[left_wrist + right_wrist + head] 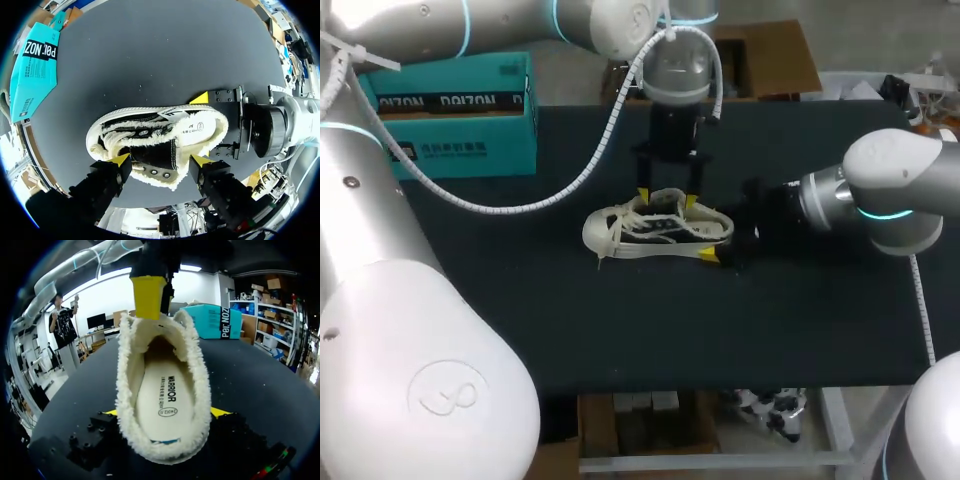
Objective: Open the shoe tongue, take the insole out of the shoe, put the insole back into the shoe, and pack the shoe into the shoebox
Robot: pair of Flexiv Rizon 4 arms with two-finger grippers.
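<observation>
A white shoe (658, 228) with fleece lining stands mid-table, toe to the left. My left gripper (667, 198) hangs over its laces. In the left wrist view its fingers (121, 160) stand open on either side of the near eyelet flap (155, 167), beside the black tongue (152, 150). My right gripper (720, 236) comes in from the right and is shut on the heel (165, 447), one yellow tip on each side. The white insole (157, 392) lies inside the shoe. The teal shoebox (455, 115) sits at the back left.
The left arm's white ribbed cable (520, 205) sags over the black table top (620, 330) between the shoebox and the shoe. The left arm's big white link (410, 350) fills the near left corner.
</observation>
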